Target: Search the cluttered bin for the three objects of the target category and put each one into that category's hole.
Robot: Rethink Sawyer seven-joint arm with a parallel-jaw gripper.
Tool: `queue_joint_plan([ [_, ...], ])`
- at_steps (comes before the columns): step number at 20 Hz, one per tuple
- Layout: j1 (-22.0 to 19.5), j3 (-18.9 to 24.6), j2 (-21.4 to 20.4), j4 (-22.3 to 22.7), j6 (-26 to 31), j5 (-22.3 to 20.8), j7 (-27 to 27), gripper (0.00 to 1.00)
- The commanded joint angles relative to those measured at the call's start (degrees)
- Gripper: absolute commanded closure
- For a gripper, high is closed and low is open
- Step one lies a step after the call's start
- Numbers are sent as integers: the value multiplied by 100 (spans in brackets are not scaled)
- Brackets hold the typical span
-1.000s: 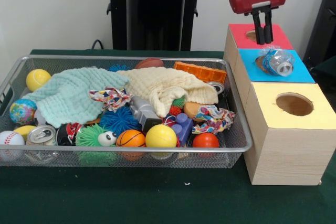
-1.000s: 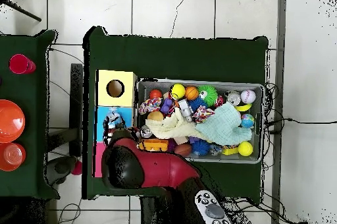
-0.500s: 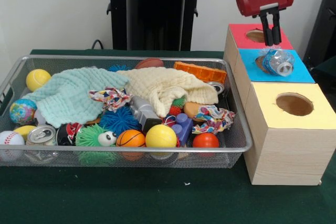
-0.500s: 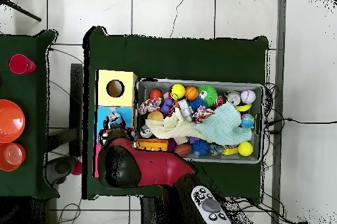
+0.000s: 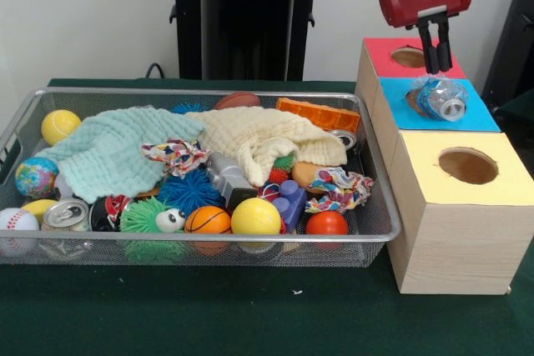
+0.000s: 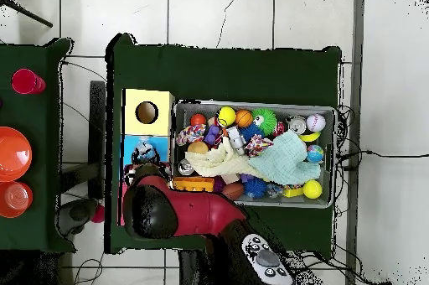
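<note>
A crushed clear plastic bottle (image 5: 442, 97) lies on the blue box top (image 5: 484, 119), over its hole, and also shows as the bottle (image 6: 144, 152) from above. My gripper (image 5: 435, 66) hangs above the red box top (image 5: 380, 52), just behind the bottle and clear of it. It is closed with nothing in it. In the overhead view the red arm (image 6: 172, 210) covers the gripper. The wire bin (image 5: 209, 244) holds balls, cans, cloths and toys. A silver can (image 5: 67, 214) lies at its front left.
The yellow box (image 5: 509, 185) with an open round hole (image 5: 468, 165) stands nearest the camera, in a row with the blue and red boxes to the right of the bin. A mint cloth (image 5: 117, 152) and a cream cloth (image 5: 267, 139) cover part of the bin's contents.
The gripper has drifted slightly to the right over the red box, clear of the bottle. The bottle stays lying on the blue box.
</note>
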Motion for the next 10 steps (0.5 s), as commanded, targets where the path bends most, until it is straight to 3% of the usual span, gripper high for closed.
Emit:
queue_joint_plan([
  [1, 52, -57, 252, -224, -410, 26, 1254, 100],
  [10, 256, -369, 262, -359, -318, 5, 1097, 100],
])
